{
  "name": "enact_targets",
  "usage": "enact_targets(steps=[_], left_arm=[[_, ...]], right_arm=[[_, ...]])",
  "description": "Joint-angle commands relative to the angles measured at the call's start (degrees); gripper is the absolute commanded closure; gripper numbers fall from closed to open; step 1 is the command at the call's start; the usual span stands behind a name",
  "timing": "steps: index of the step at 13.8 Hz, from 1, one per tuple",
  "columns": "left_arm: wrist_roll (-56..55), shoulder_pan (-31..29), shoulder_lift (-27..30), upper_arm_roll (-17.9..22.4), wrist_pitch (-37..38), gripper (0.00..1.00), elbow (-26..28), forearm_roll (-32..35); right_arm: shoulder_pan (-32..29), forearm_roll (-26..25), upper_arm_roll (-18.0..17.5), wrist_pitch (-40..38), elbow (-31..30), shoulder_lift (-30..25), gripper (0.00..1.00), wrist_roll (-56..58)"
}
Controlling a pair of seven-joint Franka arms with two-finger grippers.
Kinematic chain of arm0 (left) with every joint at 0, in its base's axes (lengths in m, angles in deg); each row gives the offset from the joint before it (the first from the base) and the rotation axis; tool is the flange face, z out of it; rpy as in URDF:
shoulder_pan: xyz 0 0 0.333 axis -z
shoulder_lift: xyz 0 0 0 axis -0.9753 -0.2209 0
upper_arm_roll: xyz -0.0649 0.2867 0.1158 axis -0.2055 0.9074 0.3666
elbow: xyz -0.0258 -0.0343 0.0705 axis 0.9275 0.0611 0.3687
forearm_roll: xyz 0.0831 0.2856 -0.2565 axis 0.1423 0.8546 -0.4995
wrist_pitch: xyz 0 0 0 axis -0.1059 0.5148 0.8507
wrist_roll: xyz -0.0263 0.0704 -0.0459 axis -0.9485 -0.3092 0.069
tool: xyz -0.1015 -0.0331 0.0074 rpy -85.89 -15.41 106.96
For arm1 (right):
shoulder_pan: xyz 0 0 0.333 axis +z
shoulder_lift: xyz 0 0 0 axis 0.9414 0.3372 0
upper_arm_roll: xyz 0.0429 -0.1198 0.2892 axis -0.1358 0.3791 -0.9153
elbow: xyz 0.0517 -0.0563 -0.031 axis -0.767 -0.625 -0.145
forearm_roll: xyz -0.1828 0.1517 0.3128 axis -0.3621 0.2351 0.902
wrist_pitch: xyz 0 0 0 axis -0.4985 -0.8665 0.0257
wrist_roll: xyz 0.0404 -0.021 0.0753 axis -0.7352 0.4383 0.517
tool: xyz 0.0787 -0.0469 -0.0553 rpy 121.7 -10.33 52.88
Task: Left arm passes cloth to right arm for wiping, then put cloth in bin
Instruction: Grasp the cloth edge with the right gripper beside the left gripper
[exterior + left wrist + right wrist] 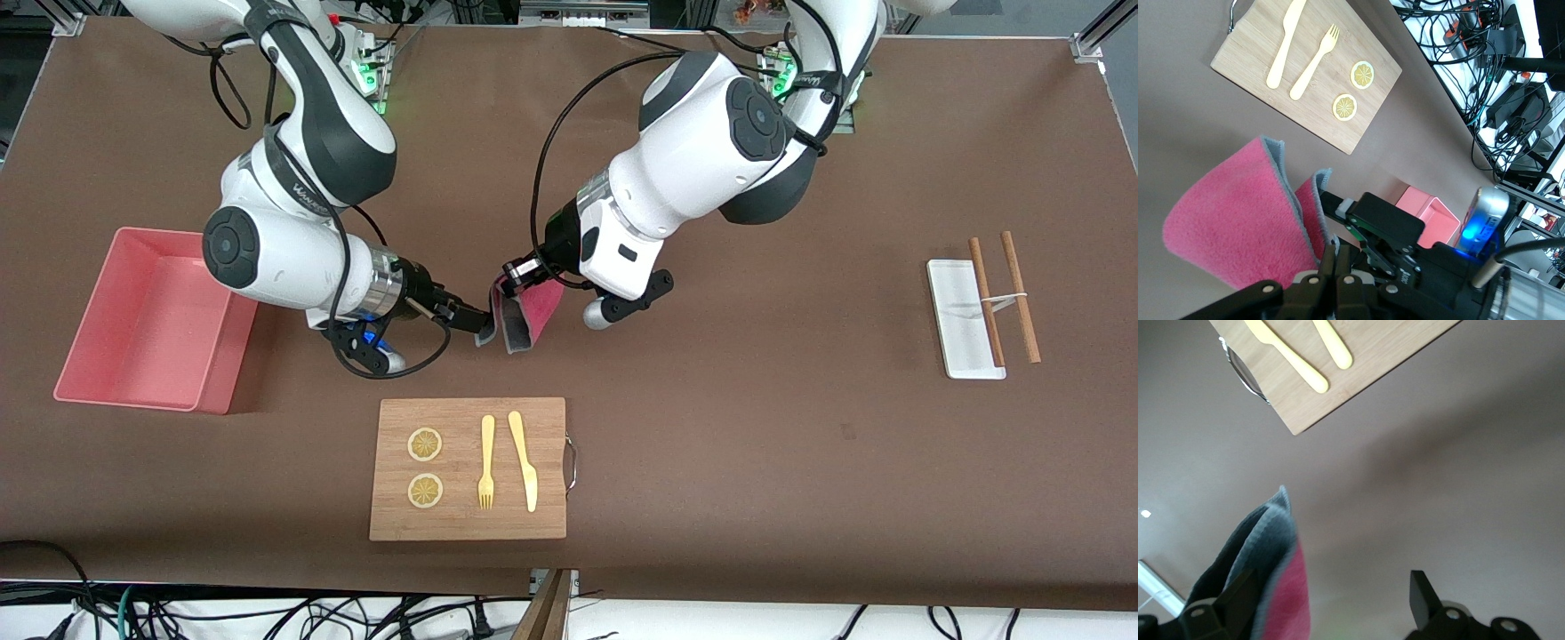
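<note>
The crimson-pink cloth point(536, 313) with its grey backing hangs folded over the middle of the table, above bare tabletop. My left gripper point(511, 283) is shut on its upper edge; in the left wrist view the jaws point(1341, 257) pinch the cloth point(1238, 220) tightly. My right gripper point(480, 322) is open at the cloth's grey side. In the right wrist view the cloth point(1281, 590) hangs between the fingers of the right gripper point(1331, 597), close against one finger point(1238, 597) and apart from the other. The pink bin point(107, 356) stands toward the right arm's end.
A wooden cutting board point(551, 516) lies nearer the front camera than the cloth, carrying two lemon slices point(425, 444), a yellow fork point(486, 462) and a knife point(524, 462). A white tray point(956, 329) with chopsticks point(1020, 298) sits toward the left arm's end.
</note>
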Motion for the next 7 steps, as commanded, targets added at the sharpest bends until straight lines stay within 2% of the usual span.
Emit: enact_targets(steps=[1,7], left_arm=[[0.01,0.06,0.73,0.31,0.33,1.0,0.26,-1.37],[0.09,-0.03,0.73,0.31,0.33,1.0,0.18,-1.28]], right_arm=[[-0.7,1.45,-0.56,-0.23,0.69,-0.54,0.0,-0.77],[-0.7,1.37,-0.73,-0.32,0.7,-0.45,0.0,-0.86]])
